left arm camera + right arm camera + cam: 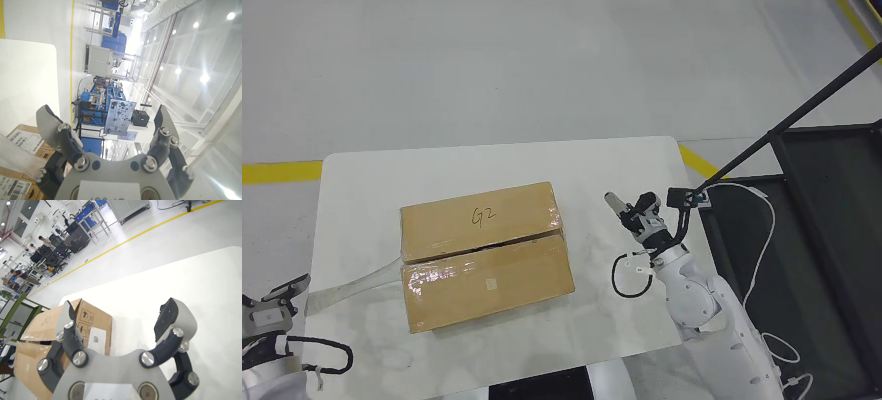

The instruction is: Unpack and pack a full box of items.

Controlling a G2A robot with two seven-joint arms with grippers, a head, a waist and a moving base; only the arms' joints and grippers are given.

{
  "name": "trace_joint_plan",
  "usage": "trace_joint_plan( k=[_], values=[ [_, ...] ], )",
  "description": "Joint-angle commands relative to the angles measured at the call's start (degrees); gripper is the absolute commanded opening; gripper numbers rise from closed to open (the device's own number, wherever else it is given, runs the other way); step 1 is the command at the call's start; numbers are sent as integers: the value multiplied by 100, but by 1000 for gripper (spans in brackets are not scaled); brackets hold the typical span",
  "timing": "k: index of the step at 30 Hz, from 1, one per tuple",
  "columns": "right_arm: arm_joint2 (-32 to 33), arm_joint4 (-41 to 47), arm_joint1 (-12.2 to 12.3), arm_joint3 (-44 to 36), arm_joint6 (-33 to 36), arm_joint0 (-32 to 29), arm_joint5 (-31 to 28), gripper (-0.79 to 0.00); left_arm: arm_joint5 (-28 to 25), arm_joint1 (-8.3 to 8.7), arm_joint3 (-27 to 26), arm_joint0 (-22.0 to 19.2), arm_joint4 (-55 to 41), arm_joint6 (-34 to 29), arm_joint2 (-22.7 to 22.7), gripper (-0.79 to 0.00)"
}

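Observation:
A closed brown cardboard box (485, 254) marked by hand lies in the middle of the white table (362, 190), its two top flaps meeting at a slightly gaping seam. A strip of clear tape (352, 285) trails from the box's left end to the table edge. My right gripper (630, 208) hovers open to the right of the box, apart from it; its wrist view has the box (43, 325) beyond the empty gripper (119, 313). My left gripper (277, 300) is off the table's front left corner, open and empty (104, 117), with the box's labelled end (24, 138) and the tape (17, 151) beside it.
A black frame cart (832, 240) stands just right of the table, with a black pole (802, 105) slanting over it and white cables (762, 250) beside the right arm. A yellow line (282, 172) runs on the floor behind the table. Bare tabletop surrounds the box.

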Motion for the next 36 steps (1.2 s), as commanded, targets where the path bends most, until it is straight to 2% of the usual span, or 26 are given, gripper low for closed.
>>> trace_joint_plan(
  k=[1,6,14,16,20,27,33,36],
  values=[
    [-2,163,15,-52,308,-6,-221,0,0,0,0,0,0,0,0,0],
    [-8,1069,58,-116,1359,41,-741,0,0,0,0,0,0,0,0,0],
    [-332,2390,73,-107,2385,298,-1016,0,0,0,0,0,0,0,0,0],
    [-391,2536,76,-92,2506,368,-971,0,0,0,0,0,0,0,0,0],
    [-487,3049,77,15,2765,532,-746,-52,0,0,0,0,0,0,0,0],
    [-492,3539,86,175,2901,757,-245,-105,0,0,0,0,0,0,0,0],
    [-552,4070,80,405,2978,920,64,-191,0,0,0,0,0,0,0,0],
    [-572,4134,86,442,2993,960,35,-185,0,0,0,0,0,0,0,0]
  ],
)
